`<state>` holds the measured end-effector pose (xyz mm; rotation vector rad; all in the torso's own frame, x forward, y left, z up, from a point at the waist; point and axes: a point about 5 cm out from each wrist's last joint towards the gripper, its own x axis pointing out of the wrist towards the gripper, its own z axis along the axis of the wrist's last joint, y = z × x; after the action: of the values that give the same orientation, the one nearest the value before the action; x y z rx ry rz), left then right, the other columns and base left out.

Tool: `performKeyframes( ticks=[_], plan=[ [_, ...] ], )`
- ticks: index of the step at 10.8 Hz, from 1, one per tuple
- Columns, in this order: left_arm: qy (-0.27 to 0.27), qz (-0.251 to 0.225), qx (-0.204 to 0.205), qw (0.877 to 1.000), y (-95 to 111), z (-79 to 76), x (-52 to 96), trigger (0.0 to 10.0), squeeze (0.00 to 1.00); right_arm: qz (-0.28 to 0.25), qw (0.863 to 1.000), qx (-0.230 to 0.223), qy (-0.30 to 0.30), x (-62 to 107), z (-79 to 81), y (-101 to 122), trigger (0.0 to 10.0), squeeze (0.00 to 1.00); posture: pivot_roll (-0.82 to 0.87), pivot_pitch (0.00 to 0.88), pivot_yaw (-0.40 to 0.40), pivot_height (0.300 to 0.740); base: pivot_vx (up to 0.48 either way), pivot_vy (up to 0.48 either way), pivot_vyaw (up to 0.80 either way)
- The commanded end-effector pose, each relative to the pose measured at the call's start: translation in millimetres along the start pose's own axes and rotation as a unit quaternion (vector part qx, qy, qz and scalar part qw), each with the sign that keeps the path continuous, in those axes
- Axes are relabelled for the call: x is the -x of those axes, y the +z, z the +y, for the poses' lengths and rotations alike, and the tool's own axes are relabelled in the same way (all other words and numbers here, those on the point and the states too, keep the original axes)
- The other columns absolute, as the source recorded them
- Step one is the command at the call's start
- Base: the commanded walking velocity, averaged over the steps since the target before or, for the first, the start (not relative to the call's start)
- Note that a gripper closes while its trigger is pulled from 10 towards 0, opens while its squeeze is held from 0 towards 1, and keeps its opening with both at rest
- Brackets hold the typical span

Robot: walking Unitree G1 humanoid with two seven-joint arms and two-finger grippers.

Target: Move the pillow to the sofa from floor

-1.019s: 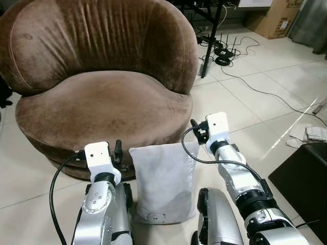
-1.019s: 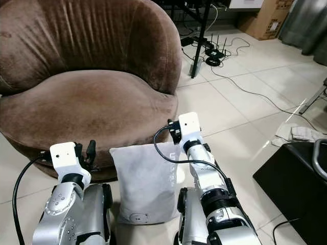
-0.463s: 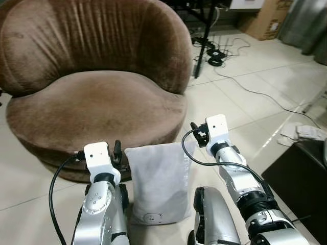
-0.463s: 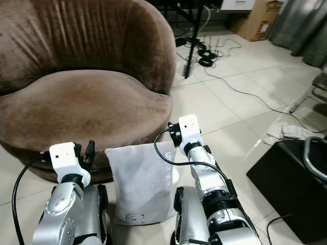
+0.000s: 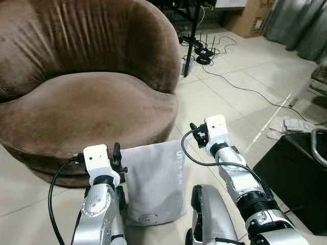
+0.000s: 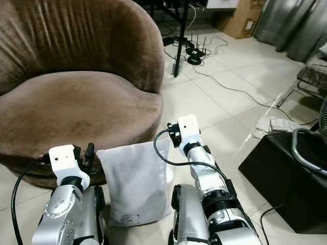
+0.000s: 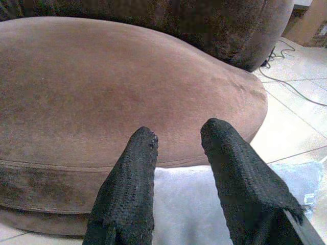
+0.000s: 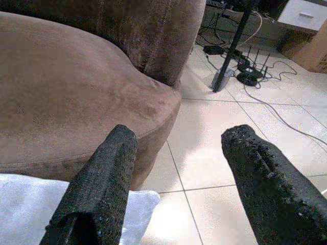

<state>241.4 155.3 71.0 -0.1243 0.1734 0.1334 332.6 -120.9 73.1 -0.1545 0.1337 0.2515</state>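
Observation:
A grey pillow (image 5: 153, 178) stands upright between my two forearms, just in front of the brown round sofa (image 5: 87, 102). Its top edge is level with the sofa's seat front. My left gripper (image 7: 179, 135) is open at the pillow's left top corner, fingers pointing at the seat cushion (image 7: 102, 87), with the pillow (image 7: 189, 204) below them. My right gripper (image 8: 181, 138) is open wide at the pillow's right top corner. A corner of the pillow (image 8: 30, 209) lies beside one of its fingers (image 8: 102, 178). Neither gripper's fingers close on the fabric.
A black box (image 5: 291, 173) stands on the tiled floor at the right. A crumpled cloth (image 5: 291, 125) lies beyond it. Cables (image 5: 245, 81) and a black stand leg (image 5: 190, 41) are behind the sofa's right side, with a cardboard box (image 5: 245, 20) farther back.
The whole picture has shifted, so the camera has moved; the sofa now sits further left in view. The pillow stays between my arms and both grippers keep their places beside it.

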Motion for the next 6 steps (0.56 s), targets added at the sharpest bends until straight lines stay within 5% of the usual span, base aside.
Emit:
performKeyframes(
  ticks=[1, 6],
  plan=[
    [-0.007, -0.013, 0.008, 1.0, 7.8, -8.8, -2.1, 10.0, 0.0, -0.002, 1.0, 0.004, -0.004, -1.5, -4.1, 4.4, 10.0, 0.0, -0.01, 0.018, -0.094, 0.485, 0.0, 0.0, 0.0],
    [0.001, -0.012, 0.016, 1.0, 5.7, -10.3, 1.8, 10.0, 0.0, 0.019, 1.0, 0.019, 0.006, -3.8, -4.4, -0.2, 10.0, 0.0, 0.0, 0.027, -0.116, 0.485, 0.0, 0.0, 0.0]
  ],
)
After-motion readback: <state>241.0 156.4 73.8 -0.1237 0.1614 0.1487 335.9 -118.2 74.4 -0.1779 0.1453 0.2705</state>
